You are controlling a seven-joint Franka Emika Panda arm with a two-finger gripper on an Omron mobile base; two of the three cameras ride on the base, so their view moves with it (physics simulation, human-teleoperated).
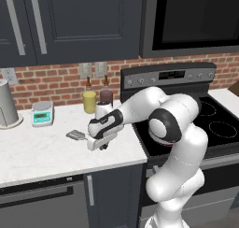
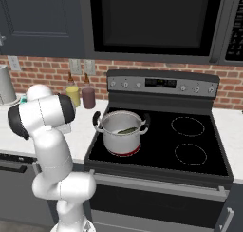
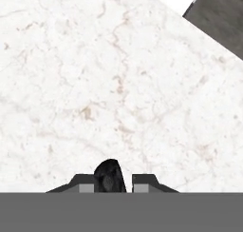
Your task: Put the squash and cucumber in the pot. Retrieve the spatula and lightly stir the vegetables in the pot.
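Landmark: the pot (image 2: 122, 131), shiny steel with two black loop handles, stands on the near left burner of the stove (image 2: 199, 155); all places below are given from it.
Pot contents: a dark green cucumber (image 2: 127, 130) lies inside against the wall. The squash is not made out from this angle (it may sit lower, hidden by the rim).
Spatula: the spatula (image 1: 75, 135) lies on the white marble counter (image 1: 42, 152), well to the left of the pot and off the stove. Its silver head pokes out just beside the hand; the black handle runs under the hand.
Gripper: the gripper (image 3: 111, 178) is down at the counter, fingers drawn in narrow around a dark rounded bit that I judge to be the spatula handle (image 3: 111, 175). The left base view hides the fingertips behind the wrist.
Step, as judged: picking up the spatula; vegetables look dealt with, stirring not begun.
Risk 1: the handle is thin and the hold sits near one end, so the head could swing down or slip out on lifting.
Risk 2: a pinch pressed against the marble may scrape or skid the tool instead of raising it.
Risk 3: the yellow bottle (image 1: 89, 101) and dark jar (image 1: 106, 96) stand behind the hand, at the back of the counter; a low swing could knock them.
Risk 4: a dangling head could strike the pot rim or near handle and shove the pot off its burner.
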